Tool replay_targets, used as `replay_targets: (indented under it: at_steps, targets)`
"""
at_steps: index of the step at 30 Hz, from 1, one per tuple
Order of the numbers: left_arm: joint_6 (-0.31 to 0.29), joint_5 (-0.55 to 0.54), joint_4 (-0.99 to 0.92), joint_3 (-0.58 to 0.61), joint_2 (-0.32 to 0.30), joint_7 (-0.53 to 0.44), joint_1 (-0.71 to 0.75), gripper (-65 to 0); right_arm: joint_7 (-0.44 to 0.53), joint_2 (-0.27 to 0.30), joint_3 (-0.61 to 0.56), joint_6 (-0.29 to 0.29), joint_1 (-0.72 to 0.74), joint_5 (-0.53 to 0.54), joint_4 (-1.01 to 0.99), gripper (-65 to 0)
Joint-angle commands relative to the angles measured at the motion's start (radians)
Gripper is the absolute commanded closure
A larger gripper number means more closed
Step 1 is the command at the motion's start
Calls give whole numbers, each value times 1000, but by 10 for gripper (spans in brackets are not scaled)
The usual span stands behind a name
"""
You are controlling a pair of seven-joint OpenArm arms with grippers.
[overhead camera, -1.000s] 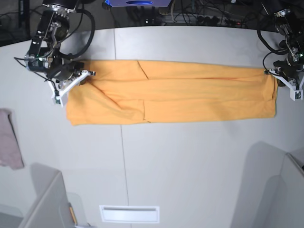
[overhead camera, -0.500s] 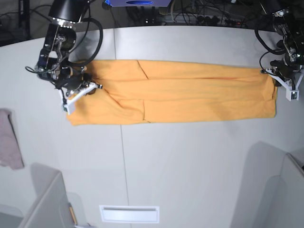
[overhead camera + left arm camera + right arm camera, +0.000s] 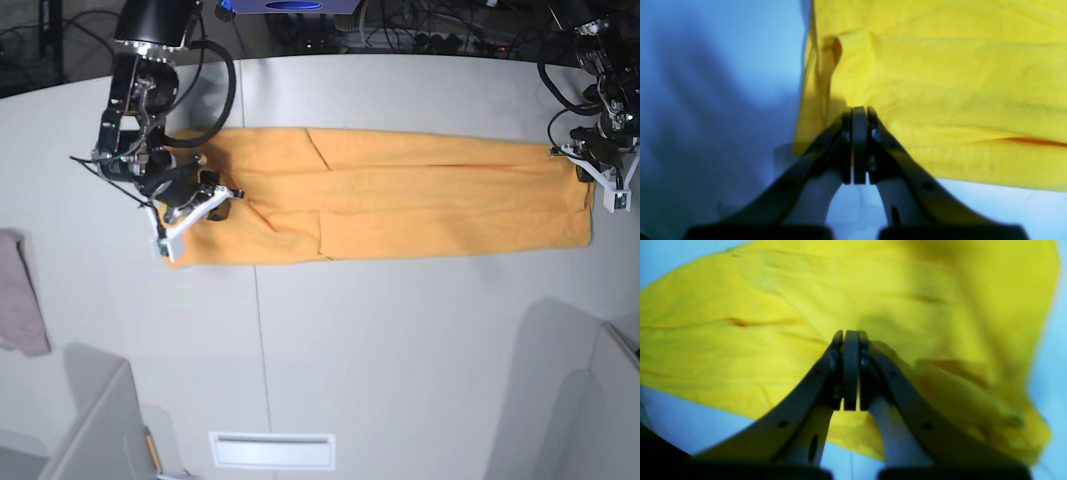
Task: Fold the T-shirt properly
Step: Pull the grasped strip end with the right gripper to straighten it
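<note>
T-shirt (image 3: 420, 190) flat across table (image 3: 400, 350); small cloth (image 3: 20, 295) at left edge.

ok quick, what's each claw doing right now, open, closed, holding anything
Left claw: closed at one end of the long-folded orange-yellow cotton T-shirt; a pinch cannot be told.
Right claw: closed over the other end; a pinch cannot be told.

Plain orange-yellow T-shirt (image 3: 400, 190), pale grey table (image 3: 400, 340), pinkish-grey cloth (image 3: 18, 295), white-and-black right tool (image 3: 215, 200), white-and-black left tool (image 3: 580, 160)
</note>
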Motion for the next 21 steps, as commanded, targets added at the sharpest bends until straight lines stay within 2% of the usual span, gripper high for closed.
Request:
replay_targets:
  at_steps: [1,5,8,10,14,17,18,21]
  targets:
    - [2,-5,18,-9,-22,-17,-4,0,11,5,4,3,20,2,-24,0]
    - [2,-8,20,-9,-44,-15,-3,0,11,7,4,3,57,2,-145,0]
    - [1,-10,20,-17,-60,-14,0,0,5,7,10,3,44,5,-79,0]
    - [-14,-21,18,-77,-76,-10,2,0,5,5,8,3,9,8,22,0]
    - [-194,-70,11,-196,-105,-9,4,0,9,-3,7,3,-57,9,208,0]
    - [-251,-77,11,-249,-111,-14,13,0,9,-4,5,3,-83,9,252,0]
    - [-260,-77,11,-255,-111,-14,11,-33,9,-4,5,3,-85,9,252,0]
    - [-282,-79,9,-255,-111,-17,8,-329,6,-4,5,4,-88,9,249,0]
